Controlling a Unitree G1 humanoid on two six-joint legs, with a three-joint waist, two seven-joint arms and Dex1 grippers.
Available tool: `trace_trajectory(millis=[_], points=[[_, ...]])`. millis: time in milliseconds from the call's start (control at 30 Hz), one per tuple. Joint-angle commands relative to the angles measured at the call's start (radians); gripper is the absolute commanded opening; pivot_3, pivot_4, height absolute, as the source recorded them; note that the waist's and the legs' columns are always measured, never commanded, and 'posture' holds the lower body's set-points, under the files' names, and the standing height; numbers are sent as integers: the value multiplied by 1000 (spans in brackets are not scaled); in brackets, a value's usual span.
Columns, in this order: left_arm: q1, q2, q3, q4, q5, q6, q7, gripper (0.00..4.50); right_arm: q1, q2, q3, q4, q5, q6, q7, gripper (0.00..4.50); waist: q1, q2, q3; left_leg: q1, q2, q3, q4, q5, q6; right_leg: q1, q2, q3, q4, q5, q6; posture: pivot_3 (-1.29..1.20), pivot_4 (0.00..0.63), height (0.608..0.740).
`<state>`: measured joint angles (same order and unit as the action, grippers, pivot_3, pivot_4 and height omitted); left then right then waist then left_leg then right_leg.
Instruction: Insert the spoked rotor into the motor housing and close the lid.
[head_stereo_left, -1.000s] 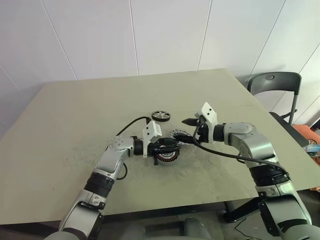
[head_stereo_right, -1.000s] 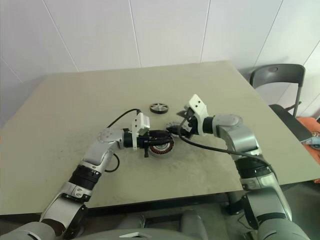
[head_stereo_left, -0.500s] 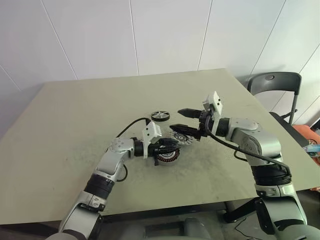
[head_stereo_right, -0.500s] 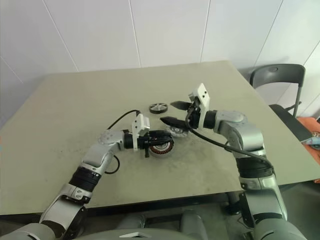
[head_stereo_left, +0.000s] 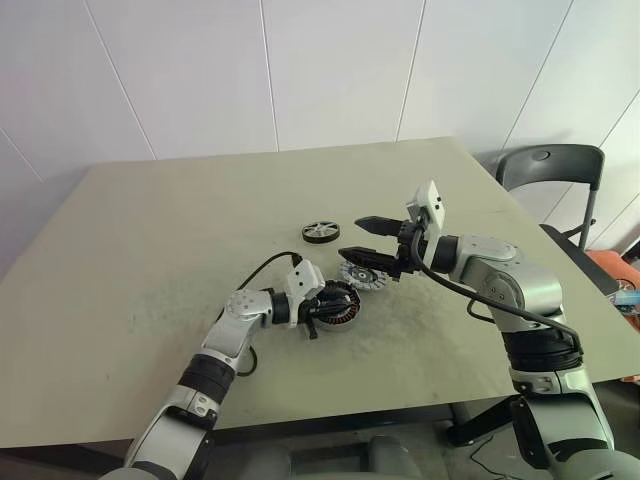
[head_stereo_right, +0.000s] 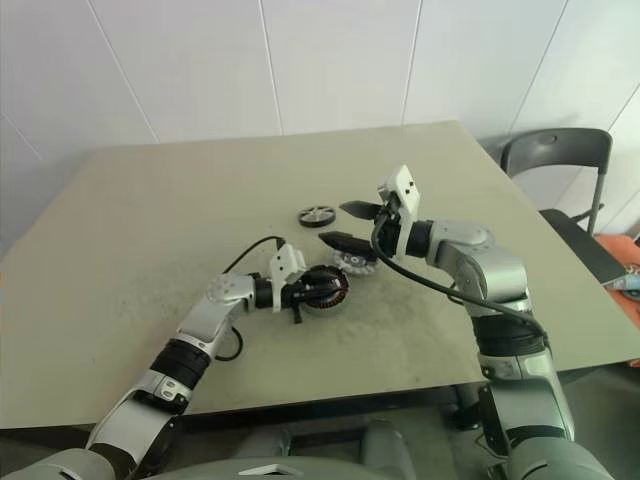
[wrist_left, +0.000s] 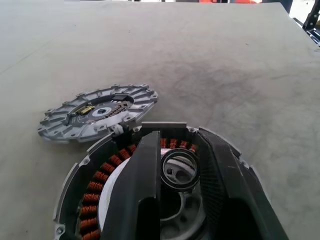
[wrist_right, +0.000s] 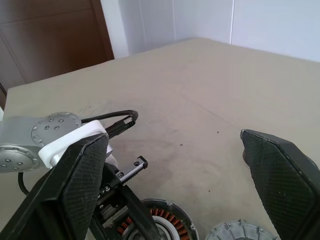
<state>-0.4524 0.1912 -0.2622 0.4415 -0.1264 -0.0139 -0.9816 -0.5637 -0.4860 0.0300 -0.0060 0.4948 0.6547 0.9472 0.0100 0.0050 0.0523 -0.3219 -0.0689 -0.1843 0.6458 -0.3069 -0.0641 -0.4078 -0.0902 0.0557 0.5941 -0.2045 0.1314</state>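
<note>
From the head views, a big tan tabletop (head_stereo_left: 150, 260) holds three small round parts. The housing (head_stereo_left: 335, 306) sits near the middle, with copper coils inside. The left pincer (head_stereo_left: 328, 307) lies low over it, pointing right, with its black fingers on the housing. The lid (head_stereo_left: 366, 276) lies flat just to the right of the housing and a bit farther away. The rotor (head_stereo_left: 321, 231) lies by itself farther back, apart from both. The right pincer (head_stereo_left: 362, 238) hangs in the air above the lid, pointing left. Its two fingers are spread wide with nothing between them. A dark chair (head_stereo_left: 548, 170) stands past the right edge of the tabletop.

In the left wrist view, the two black fingers (wrist_left: 142, 185) reach over the housing (wrist_left: 95, 182). They are close together, with a small gap. They seem to hold a small ring-shaped part between them, over the middle of the housing. A shiny ring shows in the middle of the housing. The silver lid (wrist_left: 97, 113) lies flat just past the housing.

In the right wrist view, the right pincer's two fingers (wrist_right: 280, 175) stand far apart and bare. Between them and below are the housing (wrist_right: 162, 227), the left arm and the rim of the lid (wrist_right: 240, 231).
</note>
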Motion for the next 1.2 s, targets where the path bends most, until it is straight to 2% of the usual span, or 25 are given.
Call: trace_trajectory(millis=[33,467,933,1100,1200], points=[[-24,5,5,4,10,-35,-1,716,-18,-2,-6,-35,8,-7,-4,4500,0,0,0,0,0,0,0,0,0,0,0,0,0,0,0,0,0,740],[-29,37,15,6,33,-54,18,716,-25,-2,9,-16,-8,-15,0,4500,1,0,0,0,0,0,0,0,0,0,0,0,0,0,0,0,0,740],[-12,26,17,-24,-17,-3,-24,716,-20,-8,12,-19,-15,-17,-6,4500,1,0,0,0,0,0,0,0,0,0,0,0,0,0,0,0,0,740],[-2,27,38,-53,-35,17,-14,2370,-19,-10,12,-16,-20,-20,-6,4500,0,0,0,0,0,0,0,0,0,0,0,0,0,0,0,0,0,740],[-26,20,68,-30,-22,-9,52,3367,-21,-9,18,-9,-27,-24,-7,4500,0,0,0,0,0,0,0,0,0,0,0,0,0,0,0,0,0,740]])
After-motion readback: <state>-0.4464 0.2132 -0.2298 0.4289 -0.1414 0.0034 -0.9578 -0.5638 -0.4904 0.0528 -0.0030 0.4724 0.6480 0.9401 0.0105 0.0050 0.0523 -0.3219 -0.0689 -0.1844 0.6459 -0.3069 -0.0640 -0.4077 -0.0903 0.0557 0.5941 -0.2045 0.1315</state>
